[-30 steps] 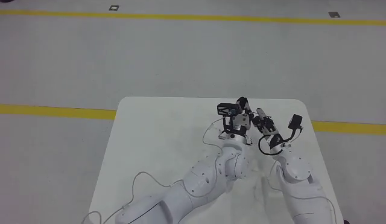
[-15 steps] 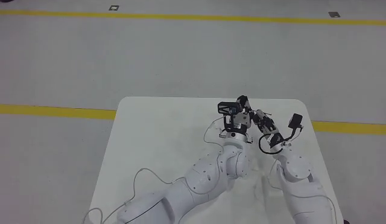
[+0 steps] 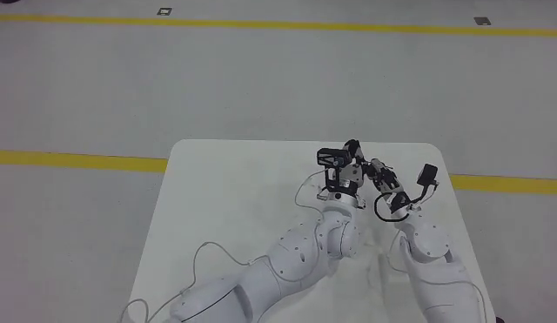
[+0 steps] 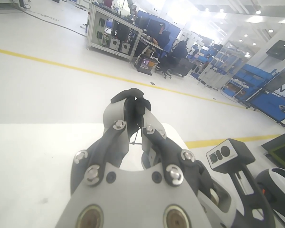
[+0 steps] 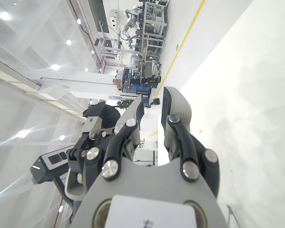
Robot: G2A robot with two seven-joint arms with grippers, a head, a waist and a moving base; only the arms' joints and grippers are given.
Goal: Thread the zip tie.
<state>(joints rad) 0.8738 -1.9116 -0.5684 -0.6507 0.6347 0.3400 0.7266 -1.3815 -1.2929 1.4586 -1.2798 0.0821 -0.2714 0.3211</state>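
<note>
since a second ago the left gripper [image 4: 135,100] and right gripper [image 5: 154,98] have crept a touch closer together. the left one is pinched tight on what i take to be the zip tie [image 4: 140,134], a thin dark strand running lengthwise down between its fingers [image 4: 114,112], hard to read. the right one stands open and empty just beside it, tips towards it. both hang over the table [image 3: 218,201] near its far edge, with open room on the left arm's side.

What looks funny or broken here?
Nothing looks spilled or broken. The left hand is pinched shut on a thin zip tie, and the right hand is open beside it, above the white table.
</note>
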